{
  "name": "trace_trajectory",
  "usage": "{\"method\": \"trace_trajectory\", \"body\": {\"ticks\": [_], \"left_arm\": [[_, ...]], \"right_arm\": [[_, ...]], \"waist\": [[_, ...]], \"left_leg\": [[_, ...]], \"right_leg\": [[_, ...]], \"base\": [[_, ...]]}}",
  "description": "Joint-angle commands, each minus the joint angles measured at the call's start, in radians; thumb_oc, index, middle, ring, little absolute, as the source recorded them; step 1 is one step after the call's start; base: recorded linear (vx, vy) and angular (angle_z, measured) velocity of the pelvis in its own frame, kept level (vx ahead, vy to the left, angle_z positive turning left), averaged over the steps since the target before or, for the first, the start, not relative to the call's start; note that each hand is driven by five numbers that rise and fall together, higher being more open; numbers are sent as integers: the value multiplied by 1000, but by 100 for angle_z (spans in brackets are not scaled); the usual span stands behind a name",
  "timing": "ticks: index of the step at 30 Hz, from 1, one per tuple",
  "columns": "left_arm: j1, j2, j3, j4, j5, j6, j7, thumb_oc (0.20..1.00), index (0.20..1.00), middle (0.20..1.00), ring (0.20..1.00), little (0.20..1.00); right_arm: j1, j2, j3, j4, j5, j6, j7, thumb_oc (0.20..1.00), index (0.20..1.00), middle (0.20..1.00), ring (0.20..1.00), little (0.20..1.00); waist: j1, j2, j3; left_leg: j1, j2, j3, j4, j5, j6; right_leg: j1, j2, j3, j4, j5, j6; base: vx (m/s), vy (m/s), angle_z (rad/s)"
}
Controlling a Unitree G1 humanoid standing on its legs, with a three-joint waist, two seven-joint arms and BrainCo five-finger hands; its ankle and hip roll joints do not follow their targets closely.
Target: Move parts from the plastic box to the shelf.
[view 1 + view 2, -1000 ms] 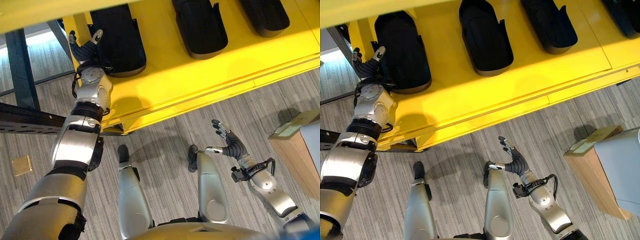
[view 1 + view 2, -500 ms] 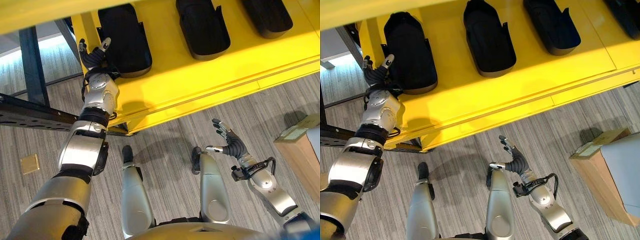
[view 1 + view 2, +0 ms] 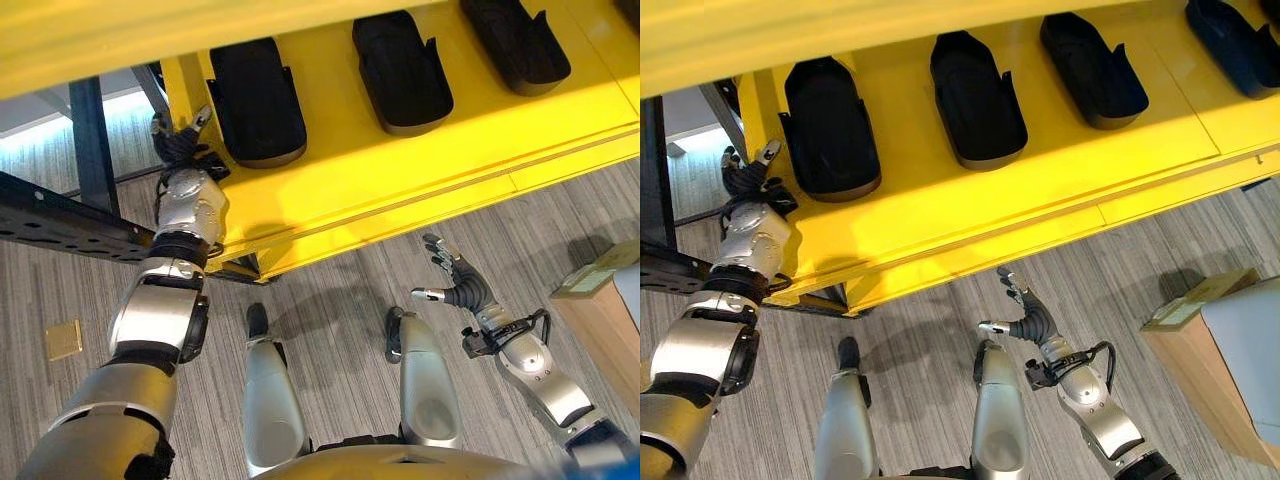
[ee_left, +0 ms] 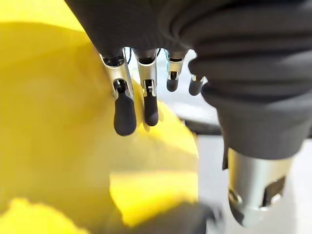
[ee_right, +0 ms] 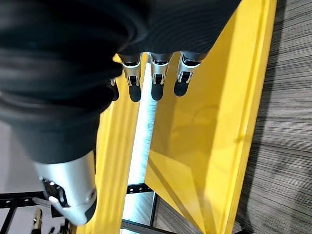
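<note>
Several black moulded parts lie in a row on the yellow shelf [image 3: 400,165]. The leftmost part [image 3: 256,102] is at the shelf's left end, with another part [image 3: 401,70] to its right. My left hand [image 3: 180,145] is raised at the shelf's left edge, just left of and slightly nearer than the leftmost part. It is open and empty, and its straight fingers [image 4: 124,113] hang over yellow surface. My right hand [image 3: 457,287] hovers well above the floor in front of the shelf. It is open, its fingers [image 5: 156,84] are spread, and it holds nothing.
A black post [image 3: 95,130] and a dark perforated beam [image 3: 60,215] stand left of my left arm. A cardboard box [image 3: 1200,345] with a pale grey box [image 3: 1250,340] beside it sits on the floor at the right. A small tan square [image 3: 63,340] lies on the grey floor.
The camera has shifted. My left hand has drawn back from beside the leftmost black part toward the shelf's front left corner. My right hand has hardly moved.
</note>
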Motion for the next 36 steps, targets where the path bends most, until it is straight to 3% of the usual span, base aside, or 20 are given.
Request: {"method": "trace_trajectory", "body": {"ticks": [1,13,17,22,28,36], "left_arm": [[90,62,40,-47,68,-12,7,1000,1000,1000,1000,1000],[201,68,27,-130,150,-29,-19,1000,1000,1000,1000,1000],[356,10,13,-359,176,-76,-36,1000,1000,1000,1000,1000],[715,-76,41,-739,264,-118,-155,1000,1000,1000,1000,1000],[838,-91,52,-827,312,-124,-217,1000,1000,1000,1000,1000],[983,-86,2,-946,264,-122,-394,1000,1000,1000,1000,1000]], "right_arm": [[-7,24,-49,-24,-2,-39,9,1000,1000,1000,1000,1000],[-1,56,-78,-12,-4,-31,24,1000,1000,1000,1000,1000],[11,80,-114,-3,-18,-25,21,1000,1000,1000,1000,1000],[23,118,-181,32,-52,-13,35,1000,1000,1000,1000,1000],[38,122,-205,36,-64,-17,50,1000,1000,1000,1000,1000],[55,129,-227,43,-81,-16,70,1000,1000,1000,1000,1000]], "waist": [[13,-24,-29],[26,-15,-92],[33,-10,-133],[51,-3,-244],[57,-2,-297],[59,9,-367]], "left_leg": [[-17,9,9,71,-32,-5],[83,-4,21,16,-29,4],[140,-2,29,-35,-23,11],[285,-5,69,-209,14,37],[352,-5,99,-291,31,41],[428,-10,150,-401,57,40]], "right_leg": [[63,-13,58,-143,151,43],[191,-24,41,-247,180,64],[252,-20,25,-311,193,71],[386,-17,-4,-489,248,94],[441,-18,-15,-568,275,103],[491,-21,-15,-679,323,117]], "base": [[0,0,0],[54,30,1],[116,31,2],[193,61,-4],[67,27,-8],[22,34,-10]]}}
